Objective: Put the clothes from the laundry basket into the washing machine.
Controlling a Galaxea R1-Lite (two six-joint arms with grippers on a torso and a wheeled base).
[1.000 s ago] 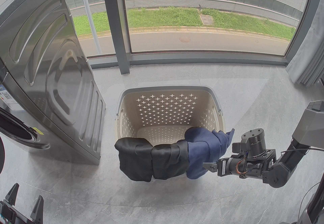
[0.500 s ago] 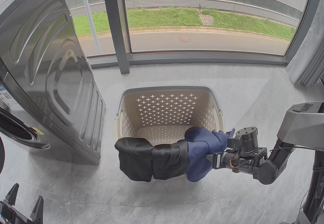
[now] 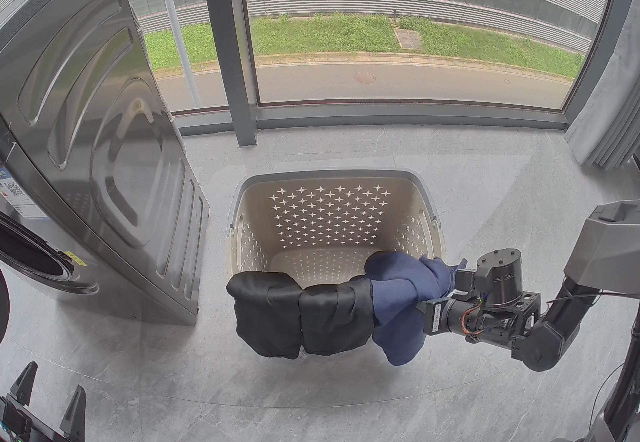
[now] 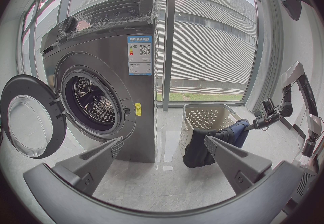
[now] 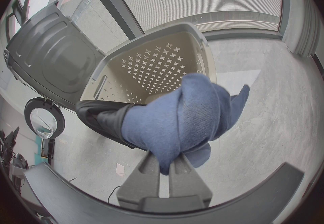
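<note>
A beige laundry basket [image 3: 333,223] stands on the floor, with a black garment [image 3: 300,320] and a blue garment [image 3: 403,303] draped over its near rim. My right gripper [image 3: 421,313] is at the basket's near right corner, shut on the blue garment [image 5: 182,116], whose fold bunches over the fingers [image 5: 153,174]. The washing machine [image 3: 87,130] stands to the left, its round door [image 4: 30,120] swung open and the drum [image 4: 92,99] bare. My left gripper [image 3: 50,397] hangs low at the near left, open [image 4: 162,140] and holding nothing.
A tall window wall [image 3: 400,30] with a grey post [image 3: 230,37] runs behind the basket. A curtain [image 3: 613,97] hangs at the far right. Bare grey floor [image 3: 333,390] lies between the basket and me, and between the basket and the machine.
My right gripper pushed left into the blue garment and shut on it, then drew back slightly. The blue cloth's lower fold now hangs further down. The left arm stayed still.
</note>
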